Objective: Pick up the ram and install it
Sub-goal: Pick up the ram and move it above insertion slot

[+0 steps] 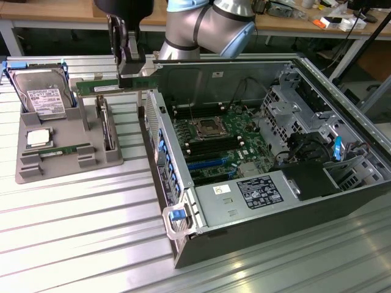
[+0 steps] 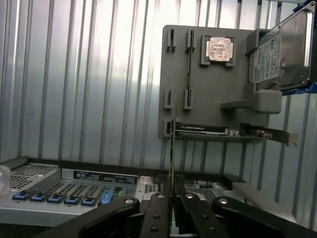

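Because its side was off, the big computer case point(image 1: 208, 79) lay open, so the board inside could be reached from above. The grey holder point(image 1: 67, 168) just beside it gave each part its own slot (the hard drive point(image 1: 44, 97) stood at the back, a second green stick point(image 1: 61, 150) lay near the front). The gripper point(image 1: 131, 76) was clamped tight on the ram point(image 1: 98, 88). It held the ram up in the air on its thin edge, between holder and case, the way a slot would take it. Everything sat on a ribbed metal tabletop point(image 1: 79, 232), with messy wooden benches point(image 1: 55, 11) behind.

The ram point(image 1: 98, 88) is partly hidden behind the gripper point(image 1: 131, 72) (hard drive point(image 2: 282, 54) cut by the view's edge)
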You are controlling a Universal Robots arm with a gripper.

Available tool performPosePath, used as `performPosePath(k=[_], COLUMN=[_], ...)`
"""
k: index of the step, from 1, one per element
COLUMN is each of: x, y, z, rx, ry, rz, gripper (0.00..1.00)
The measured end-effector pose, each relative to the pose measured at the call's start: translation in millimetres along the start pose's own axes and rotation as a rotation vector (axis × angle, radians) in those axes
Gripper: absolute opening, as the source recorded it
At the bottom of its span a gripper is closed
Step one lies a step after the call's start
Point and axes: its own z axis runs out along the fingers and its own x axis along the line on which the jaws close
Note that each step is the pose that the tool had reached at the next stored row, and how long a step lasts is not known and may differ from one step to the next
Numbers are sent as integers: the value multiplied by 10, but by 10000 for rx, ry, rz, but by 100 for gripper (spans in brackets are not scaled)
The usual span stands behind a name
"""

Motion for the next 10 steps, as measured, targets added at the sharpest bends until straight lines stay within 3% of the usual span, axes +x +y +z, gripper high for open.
performPosePath(k=[10], x=[26], y=[-268], z=[-12], rx=[0], ry=[0], rz=[0], gripper=[14])
